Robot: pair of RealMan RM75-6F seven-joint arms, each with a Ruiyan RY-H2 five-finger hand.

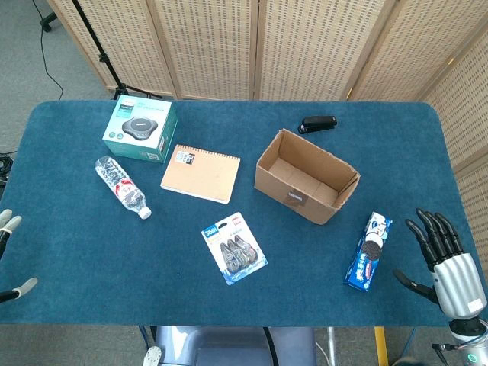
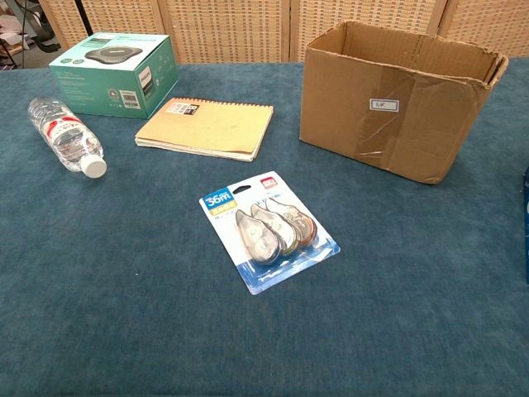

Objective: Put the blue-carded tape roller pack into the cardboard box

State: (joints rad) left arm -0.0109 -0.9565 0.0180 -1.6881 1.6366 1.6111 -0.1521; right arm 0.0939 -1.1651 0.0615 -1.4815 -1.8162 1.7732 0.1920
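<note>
The blue-carded tape roller pack (image 1: 234,248) (image 2: 269,231) lies flat on the blue table, near the front middle. The open cardboard box (image 1: 306,175) (image 2: 397,95) stands behind it to the right, empty as far as I see. My right hand (image 1: 442,255) hovers at the table's front right corner, fingers spread, holding nothing. Only the fingertips of my left hand (image 1: 11,255) show at the left edge of the head view, apart and empty. Neither hand shows in the chest view.
A blue cookie pack (image 1: 369,251) lies between the tape pack and my right hand. A notebook (image 1: 200,173) (image 2: 207,127), a water bottle (image 1: 122,186) (image 2: 67,136) and a teal boxed device (image 1: 140,129) (image 2: 113,73) sit left. A black stapler (image 1: 317,123) lies behind the box.
</note>
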